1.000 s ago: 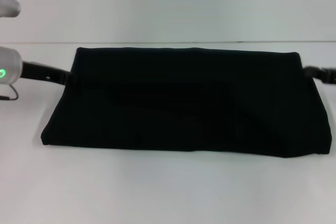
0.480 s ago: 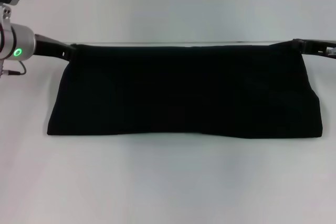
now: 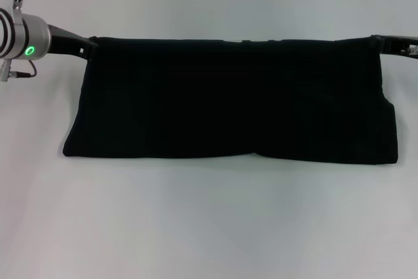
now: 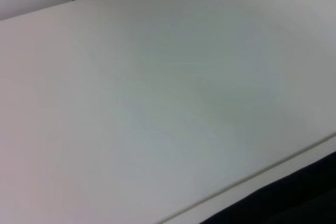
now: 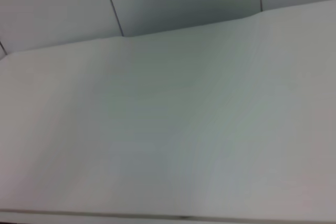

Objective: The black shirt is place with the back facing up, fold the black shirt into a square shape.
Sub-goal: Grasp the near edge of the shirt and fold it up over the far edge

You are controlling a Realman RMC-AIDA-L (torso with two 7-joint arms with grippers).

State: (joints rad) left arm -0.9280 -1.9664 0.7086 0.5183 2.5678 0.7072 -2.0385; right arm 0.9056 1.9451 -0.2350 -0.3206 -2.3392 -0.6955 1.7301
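Black shirt (image 3: 232, 99) strung btwn L/R jaws, corners pinched.

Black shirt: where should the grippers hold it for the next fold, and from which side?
Probably the two top corners, each approached from its outer side. The black shirt hangs as a wide band, the left gripper and right gripper meeting those corners, lower edge on the table.

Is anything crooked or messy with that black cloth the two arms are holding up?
Mostly tidy. The black shirt hangs stretched between the left gripper and right gripper, top edge straight. Its bottom edge is uneven: it dips lower on the right side, with a small kink near the middle. No tears show.
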